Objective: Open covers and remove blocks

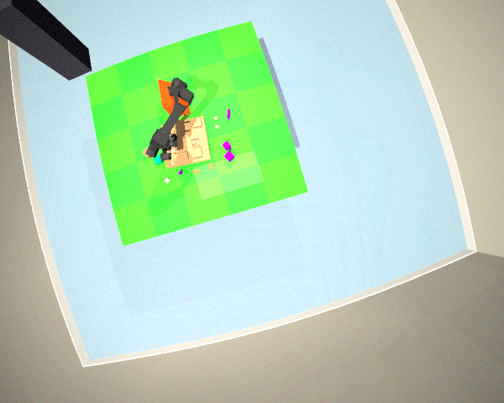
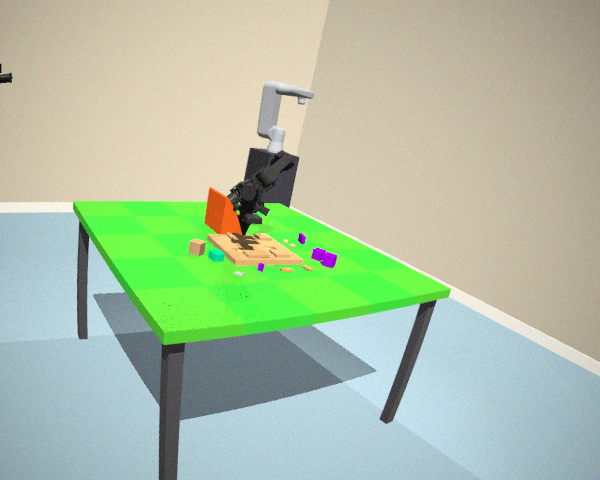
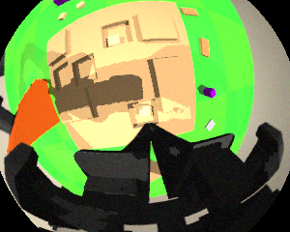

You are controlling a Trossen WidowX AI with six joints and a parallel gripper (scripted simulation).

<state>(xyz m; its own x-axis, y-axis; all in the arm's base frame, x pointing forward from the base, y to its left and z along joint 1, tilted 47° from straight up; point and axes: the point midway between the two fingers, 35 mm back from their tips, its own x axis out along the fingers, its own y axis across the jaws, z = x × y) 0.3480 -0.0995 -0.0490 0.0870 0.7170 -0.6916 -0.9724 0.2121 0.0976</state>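
I hold the gripper (image 1: 166, 153) (image 2: 244, 231) (image 3: 149, 127) shut: its fingertips meet, with nothing between them. In the wrist view, they point toward a square well containing a pale block (image 3: 145, 110). I cannot tell whether they touch it. The puzzle board (image 1: 204, 151) (image 2: 268, 261) (image 3: 128, 60) lies flat on the table (image 1: 282, 173) (image 2: 341, 294) (image 3: 227, 63). A second pale block (image 1: 194, 141) (image 3: 114, 40) sits in another square well. The arm covers part of the board in the top view, so I cannot confirm every cover's position.

Several loose items could obstruct the board's surroundings. A white chip (image 1: 166, 180) (image 2: 238, 273) (image 3: 211, 125) and a small purple piece (image 1: 180, 172) (image 2: 260, 267) (image 3: 210, 92) lie near one side, followed by two flat orange pieces. Beyond another edge are two cream bits. A teal block (image 1: 157, 160) (image 2: 216, 255) and a tan cube (image 1: 145, 152) (image 2: 197, 247) occupy the side by the gripper.

An orange wedge (image 1: 165, 97) (image 2: 219, 212) (image 3: 33, 116) stands by the arm's base. Across the board, two purple blocks sit close together, and a purple slab (image 1: 228, 113) (image 2: 302, 238) stands apart from them. Past the table, a pale robot arm (image 2: 269, 111) tops a dark pedestal.
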